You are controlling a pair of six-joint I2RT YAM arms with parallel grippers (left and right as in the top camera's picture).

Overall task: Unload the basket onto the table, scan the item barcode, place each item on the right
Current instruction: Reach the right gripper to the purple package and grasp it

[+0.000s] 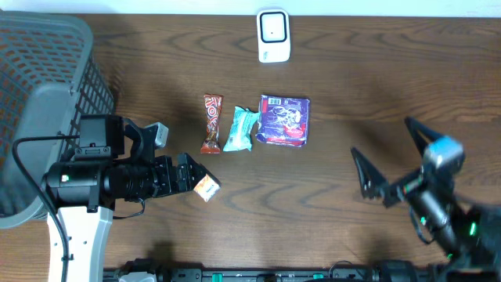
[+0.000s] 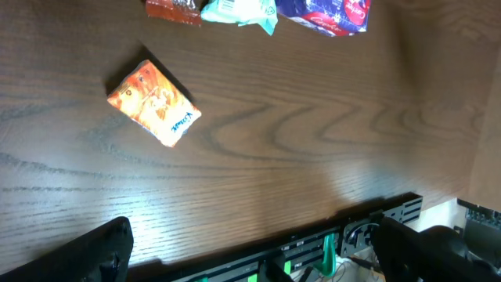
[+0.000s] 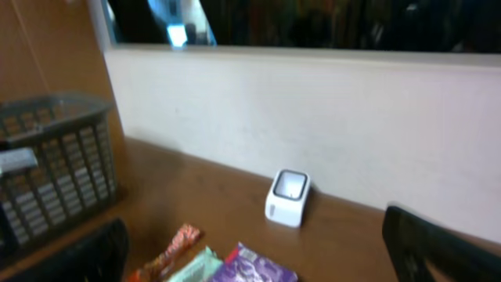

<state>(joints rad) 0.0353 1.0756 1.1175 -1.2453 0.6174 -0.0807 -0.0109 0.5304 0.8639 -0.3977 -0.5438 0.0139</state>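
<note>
The orange packet (image 1: pixel 206 187) lies flat on the surface just beside the left jaws, which are spread and empty. The right jaws, well apart, are spread too. A pinch could slide off the flat packet, or its barcode could end up turned away from the white scanner (image 1: pixel 273 35). The surface is dark wood grain, with a grey basket (image 1: pixel 47 47) at the left and a pale wall behind.

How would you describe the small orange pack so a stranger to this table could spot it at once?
Start at the grey basket on the left end of the table. To its right, a brown bar, a teal packet and a purple pack lie in a row. The orange pack lies alone in front of the brown bar, the only boxy, orange one.
</note>
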